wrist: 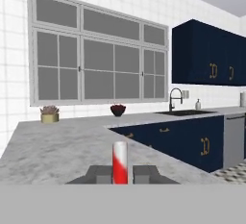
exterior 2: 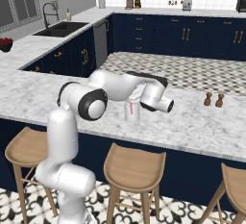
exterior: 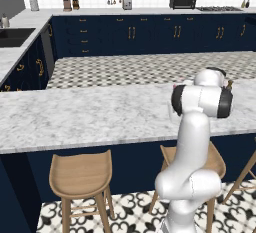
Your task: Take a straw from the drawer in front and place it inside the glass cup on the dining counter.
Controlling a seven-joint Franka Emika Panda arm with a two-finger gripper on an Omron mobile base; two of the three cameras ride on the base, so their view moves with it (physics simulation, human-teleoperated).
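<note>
No brand, label or lettering is readable anywhere in these views.

Going left to right in the right base view, a black sink (exterior 2: 60,29) with a curved faucet (exterior 2: 48,11) is sitting in the side counter at far left, with a dark bowl of red fruit (exterior 2: 5,43) near the frame edge. Next, the white arm is rising from the lower left and reaching across the dining counter (exterior 2: 202,122), its hand lying roughly level above the marble. The glass cup (exterior 2: 132,110) is standing upright on that counter just beside and below the hand, partly hidden by the arm. Farther right, two small brown shakers (exterior 2: 214,99) are standing close together near the counter's far edge, well apart from the cup. The marble between cup and shakers is lying bare, and so is the stretch at the left end of the slab. Three wooden stools (exterior 2: 134,168) are tucked along the near edge, below the overhang.

In the hand view, the gripper (wrist: 121,174) is pinching the straw (wrist: 120,162) between its dark fingertips (wrist: 98,173); the straw is standing upright between them, red with a pale band, its top clear above the fingers. Beyond it, open counter is running toward a large window (wrist: 98,62), a small potted plant (wrist: 49,114) at left.
</note>
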